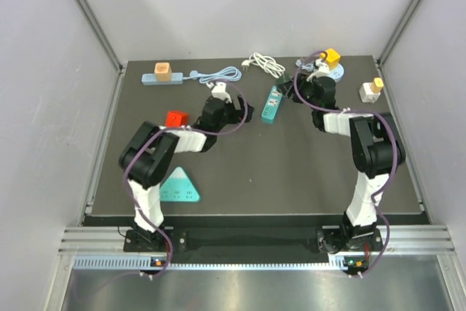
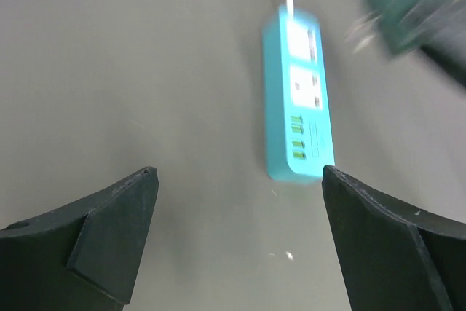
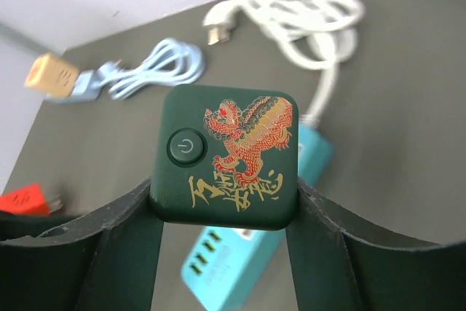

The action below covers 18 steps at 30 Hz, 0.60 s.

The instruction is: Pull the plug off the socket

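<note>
At the table's (image 1: pixel 291 172) left lie a teal triangle (image 1: pixel 179 186) and a red block (image 1: pixel 175 119); behind, a blue strip (image 1: pixel 176 79) carries an orange cube (image 1: pixel 163 71). The left fingers (image 2: pixel 109 223) are spread wide, released, holding nothing, the teal socket (image 2: pixel 298 100) just ahead with 2 bare outlets. Right of it, the right fingers (image 3: pixel 124 253) clamp the dark green plug (image 3: pixel 226 154), held clear above the socket. It bears a power symbol, a red-gold beast and gold characters I cannot read. A white cable (image 1: pixel 263 63) coils behind.
</note>
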Tool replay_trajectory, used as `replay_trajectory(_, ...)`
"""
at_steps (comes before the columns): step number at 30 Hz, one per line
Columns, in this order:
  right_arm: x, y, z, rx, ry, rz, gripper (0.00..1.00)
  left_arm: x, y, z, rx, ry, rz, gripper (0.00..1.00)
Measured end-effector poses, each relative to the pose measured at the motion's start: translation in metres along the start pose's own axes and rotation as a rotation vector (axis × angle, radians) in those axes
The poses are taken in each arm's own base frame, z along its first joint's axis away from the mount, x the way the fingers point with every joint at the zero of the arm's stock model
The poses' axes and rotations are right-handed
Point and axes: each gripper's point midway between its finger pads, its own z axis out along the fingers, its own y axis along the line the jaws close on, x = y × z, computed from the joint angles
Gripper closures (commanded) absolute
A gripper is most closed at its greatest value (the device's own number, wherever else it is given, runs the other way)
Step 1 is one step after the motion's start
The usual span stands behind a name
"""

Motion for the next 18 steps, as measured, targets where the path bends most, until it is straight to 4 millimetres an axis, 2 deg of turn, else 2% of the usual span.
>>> replay_trajectory(2, 0.010, 0.018, 0.011, -0.060, 0.036, -0.013, 1.00, -0.034, 0.006, -0.020, -0.015, -0.112, 0.041, 0.01)
replay_trajectory(6, 0.046, 0.067, 0.026, -0.200, 0.136, -0.037, 0.99, -0.090, 0.026, -0.044, -0.044, -0.287, 0.042, 0.01)
replay_trajectory(9, 0.078, 0.110, 0.033, -0.326, 0.222, -0.055, 0.98, -0.107, 0.057, -0.054, -0.101, -0.342, 0.027, 0.01)
replay_trajectory(12, 0.107, 0.148, 0.036, -0.441, 0.298, -0.071, 0.98, -0.113, 0.091, -0.063, -0.164, -0.349, 0.016, 0.01)
replay_trajectory(15, 0.133, 0.177, 0.036, -0.540, 0.368, -0.073, 0.95, -0.125, 0.111, -0.072, -0.190, -0.359, 0.008, 0.02)
replay_trajectory(18, 0.157, 0.201, 0.039, -0.638, 0.437, -0.069, 0.93, -0.145, 0.124, -0.085, -0.199, -0.397, 0.001, 0.02)
